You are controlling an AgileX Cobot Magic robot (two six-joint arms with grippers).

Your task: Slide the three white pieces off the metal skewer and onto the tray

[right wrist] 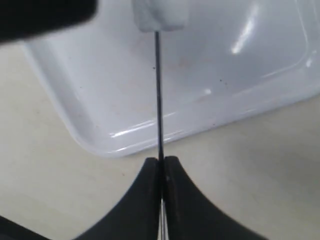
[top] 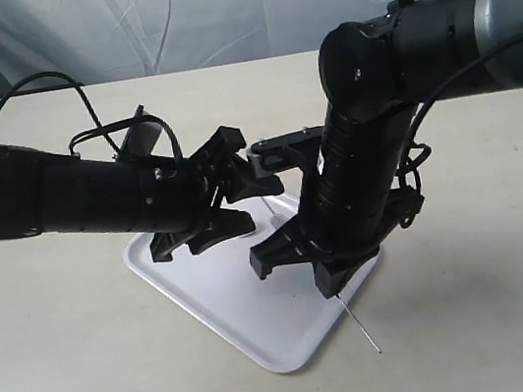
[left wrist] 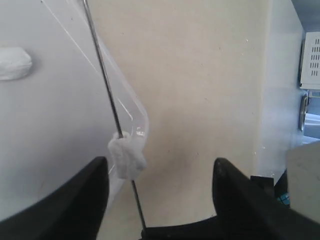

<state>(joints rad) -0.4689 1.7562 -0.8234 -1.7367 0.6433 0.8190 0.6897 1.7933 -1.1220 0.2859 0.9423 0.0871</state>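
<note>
The thin metal skewer (right wrist: 158, 90) is pinched in my shut right gripper (right wrist: 161, 162) just outside the rim of the white tray (right wrist: 225, 65). Its free end sticks out over the table (top: 362, 327). One white piece (left wrist: 127, 154) sits on the skewer (left wrist: 102, 65) at the tray's rim, between the spread fingers of my open left gripper (left wrist: 160, 175) and close to one finger (left wrist: 92, 192). Seen from the right wrist, this white piece (right wrist: 160, 14) is farther up the rod. Another white piece (left wrist: 12, 62) lies loose on the tray (left wrist: 50, 125). A third piece is not visible.
In the exterior view both arms meet over the tray (top: 249, 307): the left gripper (top: 245, 184) at its far side, the right gripper (top: 334, 289) at its near right edge. The beige table (top: 477, 301) surrounds the tray. Cables trail behind the left arm.
</note>
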